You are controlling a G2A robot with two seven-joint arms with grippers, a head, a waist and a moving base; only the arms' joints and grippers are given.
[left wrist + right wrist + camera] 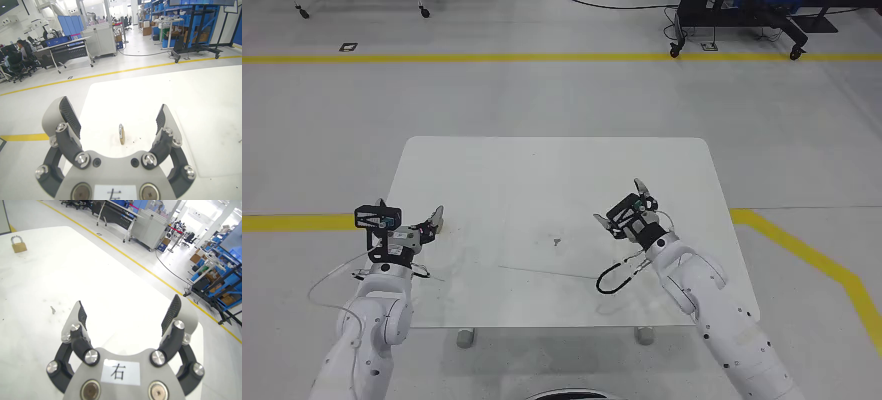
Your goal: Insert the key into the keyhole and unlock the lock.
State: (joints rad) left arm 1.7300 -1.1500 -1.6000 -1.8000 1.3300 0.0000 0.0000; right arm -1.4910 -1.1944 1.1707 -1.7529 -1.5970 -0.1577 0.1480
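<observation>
White table (542, 170); padlock (19, 246) upright, axis vertical

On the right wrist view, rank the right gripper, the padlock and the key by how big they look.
1. right gripper: largest by far, but it sits nearest the camera.
2. padlock: much smaller, far off across the table.
3. key: smallest, a thin grey sliver, though nearer than the padlock.

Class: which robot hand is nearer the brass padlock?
The left hand: the brass padlock sits just ahead of it; the right hand is farther off.
</observation>
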